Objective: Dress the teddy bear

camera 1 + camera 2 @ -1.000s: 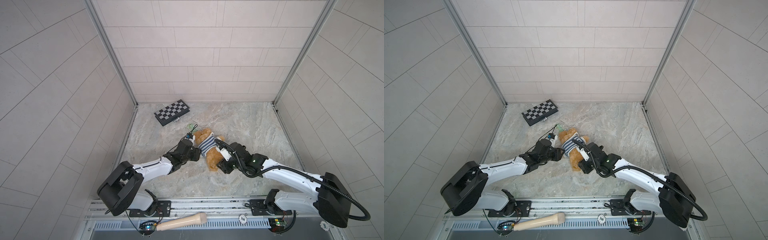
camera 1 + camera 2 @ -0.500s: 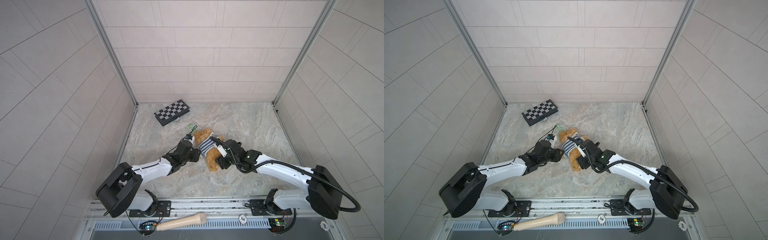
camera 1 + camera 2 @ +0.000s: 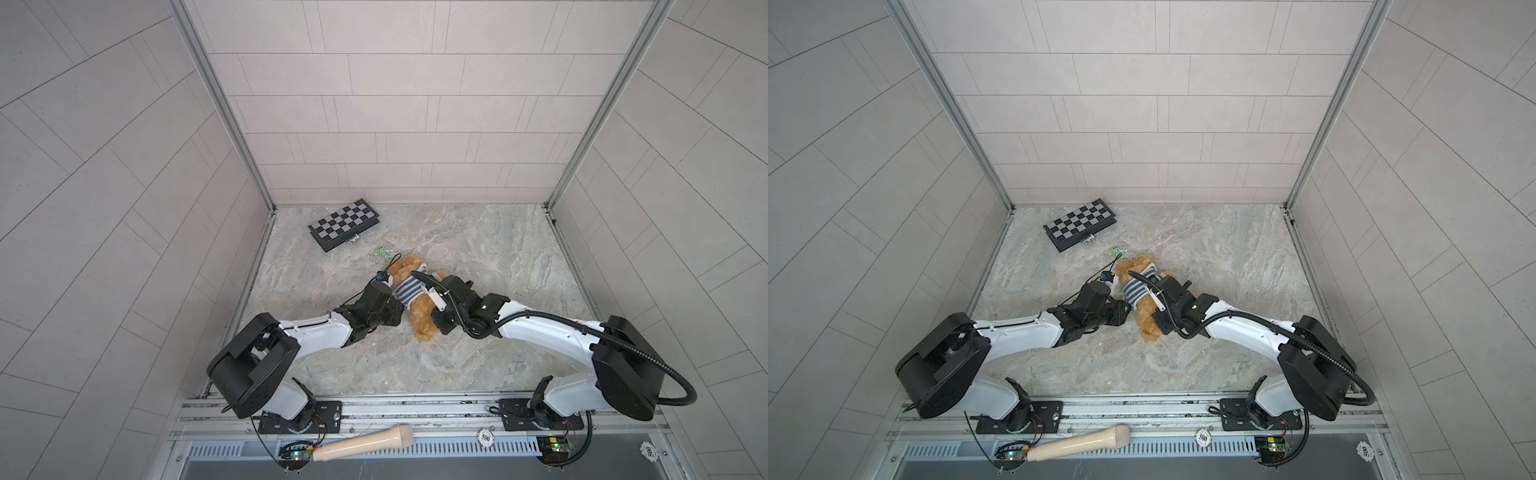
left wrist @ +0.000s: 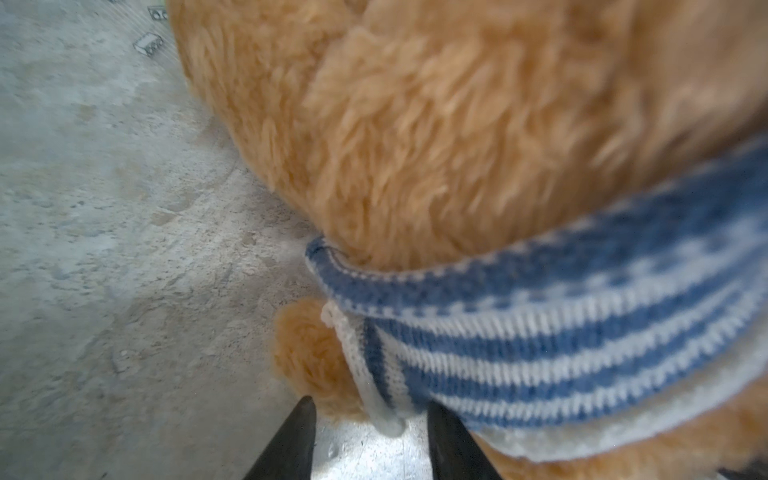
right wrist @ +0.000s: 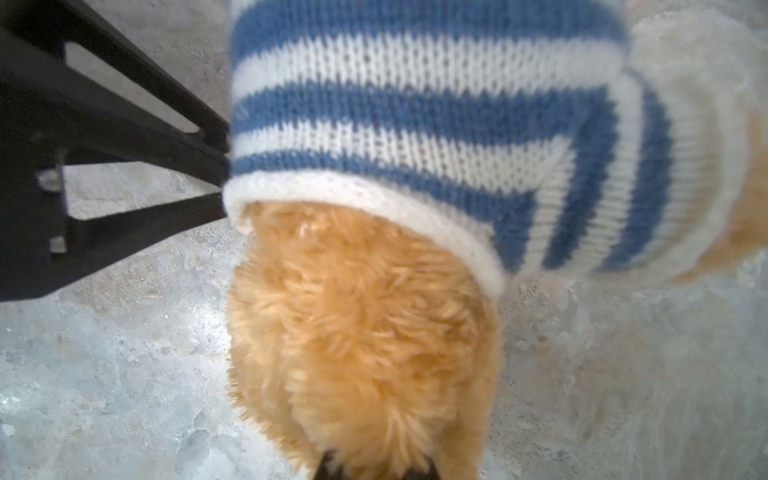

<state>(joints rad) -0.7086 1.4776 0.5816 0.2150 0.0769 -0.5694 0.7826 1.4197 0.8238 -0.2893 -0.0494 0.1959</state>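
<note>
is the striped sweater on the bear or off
On: the striped sweater wraps the teddy bear's torso, hem above its bare legs.

The teddy bear is small, fluffy and golden-brown, and lies a little below the middle of both top views, its head toward the top of the frame and its legs toward the bottom. A knitted sweater with blue and white stripes is already on its chest, leaving head, belly and legs bare. In the left wrist view a paw pokes out of the sweater's sleeve cuff, and in the right wrist view the white rolled hem ends above the furry lower body
</note>
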